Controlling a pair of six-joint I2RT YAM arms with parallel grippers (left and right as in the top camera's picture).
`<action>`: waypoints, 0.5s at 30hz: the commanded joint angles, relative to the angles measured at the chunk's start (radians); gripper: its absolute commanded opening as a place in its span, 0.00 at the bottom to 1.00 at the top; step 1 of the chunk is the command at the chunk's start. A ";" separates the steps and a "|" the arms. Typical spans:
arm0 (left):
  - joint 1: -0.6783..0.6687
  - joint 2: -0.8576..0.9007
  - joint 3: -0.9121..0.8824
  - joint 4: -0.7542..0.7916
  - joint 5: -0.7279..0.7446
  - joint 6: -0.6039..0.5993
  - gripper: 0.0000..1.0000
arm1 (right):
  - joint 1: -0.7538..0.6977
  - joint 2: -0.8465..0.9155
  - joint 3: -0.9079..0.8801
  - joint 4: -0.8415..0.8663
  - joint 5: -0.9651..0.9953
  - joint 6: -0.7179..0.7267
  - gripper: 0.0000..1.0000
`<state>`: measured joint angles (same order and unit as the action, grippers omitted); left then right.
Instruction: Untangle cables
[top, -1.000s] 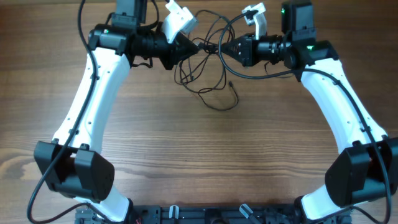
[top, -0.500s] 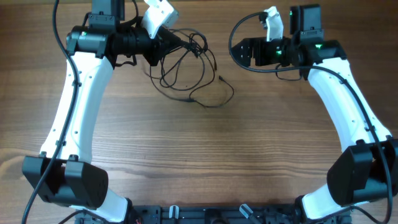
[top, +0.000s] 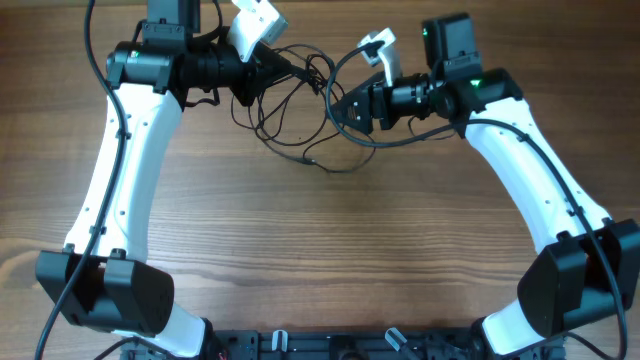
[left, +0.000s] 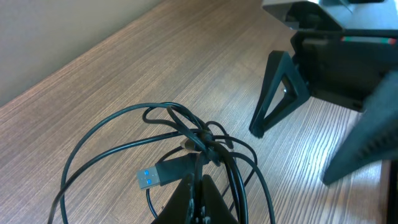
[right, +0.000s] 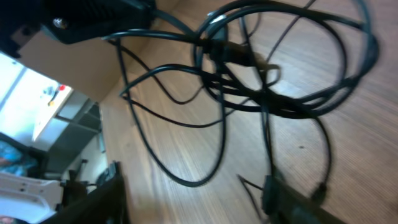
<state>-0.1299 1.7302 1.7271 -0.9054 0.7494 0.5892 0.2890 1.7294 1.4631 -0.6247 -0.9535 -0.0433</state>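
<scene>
The cables (top: 316, 75) are thin black wires tangled in a loose bunch at the far middle of the table, with loops trailing toward me. My left gripper (top: 283, 70) is shut on a strand at the bunch's left side. In the left wrist view its shut fingers (left: 199, 202) pinch a wire just below the knot (left: 200, 140), next to a USB plug with a blue insert (left: 154, 177). My right gripper (top: 338, 106) is open at the bunch's right side. In the blurred right wrist view its jaws (right: 193, 183) are spread wide, with the knot (right: 231, 53) ahead of them.
The wooden table (top: 320, 250) stretches toward the front edge, where both arm bases stand. A thicker black cable of the right arm (top: 342, 62) loops close to the bunch. The right gripper's fingers show in the left wrist view (left: 277, 93).
My left gripper pulled the bunch to the left, then stayed still. My right gripper let go, swung away to the right, and has now come back left to the bunch, open.
</scene>
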 joint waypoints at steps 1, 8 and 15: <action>-0.003 -0.031 0.010 0.003 0.025 -0.002 0.04 | 0.027 -0.020 0.016 0.002 0.010 0.022 0.75; -0.003 -0.031 0.010 0.003 0.040 -0.002 0.04 | 0.100 -0.018 0.016 0.028 0.171 0.061 0.66; -0.003 -0.031 0.010 0.003 0.040 -0.002 0.04 | 0.182 -0.018 0.016 0.071 0.384 0.122 0.67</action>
<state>-0.1299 1.7294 1.7271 -0.9051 0.7574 0.5892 0.4419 1.7294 1.4631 -0.5667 -0.7059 0.0364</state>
